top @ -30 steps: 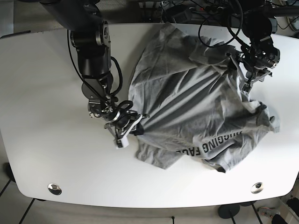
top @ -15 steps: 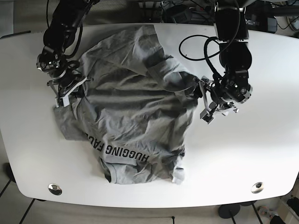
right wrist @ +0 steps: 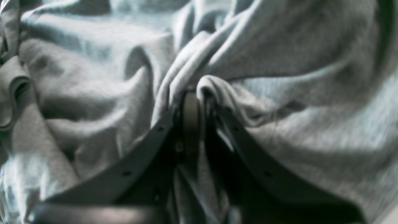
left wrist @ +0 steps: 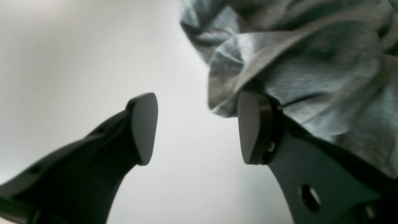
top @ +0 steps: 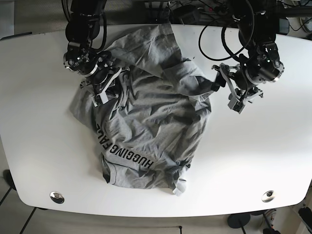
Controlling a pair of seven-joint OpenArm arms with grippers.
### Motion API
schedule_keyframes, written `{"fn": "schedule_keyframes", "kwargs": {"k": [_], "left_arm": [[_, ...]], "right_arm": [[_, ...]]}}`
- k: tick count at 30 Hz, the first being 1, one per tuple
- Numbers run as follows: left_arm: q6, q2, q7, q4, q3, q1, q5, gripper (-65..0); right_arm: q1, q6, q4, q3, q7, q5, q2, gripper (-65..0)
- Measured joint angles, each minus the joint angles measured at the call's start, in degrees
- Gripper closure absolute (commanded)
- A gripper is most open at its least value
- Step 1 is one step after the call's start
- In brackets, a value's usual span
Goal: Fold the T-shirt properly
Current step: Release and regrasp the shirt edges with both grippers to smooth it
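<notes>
Two arms are working over a white worktop (top: 39,146), w/ the grey T-shirt (top: 151,131) lying crumpled across the middle, black lettering running along its lower part near the front edge. The right end effector (top: 105,90) is sitting on the shirt's upper-left portion; in the right wrist view its jaws are pinching narrow on a bunched ridge of fabric (right wrist: 214,84), cloth wrapping both sides of the tips. The left end effector (top: 233,92) is hanging at the shirt's right edge, by a sleeve-like flap. In the left wrist view its fingers (left wrist: 143,127) are standing wide apart, bare worktop showing between them, nothing gripped; one pad is lying just beside a fold of the shirt (left wrist: 279,62), contact unclear. Two metal discs (top: 57,197) are sitting in the front corners.
</notes>
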Motion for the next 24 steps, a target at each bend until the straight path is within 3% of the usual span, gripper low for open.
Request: {"fn": "schedule_keyframes", "kwargs": {"k": [6, 9, 11, 15, 17, 19, 24], "left_arm": [[0.0, 3.6, -0.8, -2.8, 0.0, -0.4, -0.4, -37.4], [0.0, 3.1, -5.4, -3.0, 0.1, 0.2, -0.5, -37.4], [0.0, 2.3, -6.1, -4.0, 0.0, 1.5, -0.5, -37.4], [0.0, -1.6, -6.2, -4.4, -0.5, 1.7, -0.4, -37.2], [0.0, -1.2, -6.3, -4.4, -0.4, 2.2, -0.6, -37.2], [0.0, -0.7, -6.2, -4.5, -0.1, 3.1, -1.0, -37.2], [0.0, -0.9, -6.2, -4.5, -0.3, 3.0, -0.5, -37.2]], "right_arm": [[-0.3, 0.02, 2.0, -6.3, -1.0, -0.2, 0.5, -2.1], [-1.0, 0.13, 4.1, -7.1, -1.0, 0.0, 0.1, -4.6], [-2.1, 0.17, 7.7, -6.3, -1.4, -0.1, 0.8, -17.6], [-1.4, 0.00, 15.9, 0.3, -1.6, -0.3, 2.5, -53.7], [2.6, 0.15, 15.5, 2.1, -2.4, -0.5, 2.5, -63.7], [8.9, 0.11, 11.3, 3.0, -2.1, -0.5, 2.4, -65.0], [25.5, -0.44, -10.4, 3.5, -1.4, -0.6, 6.4, -65.0]]}}
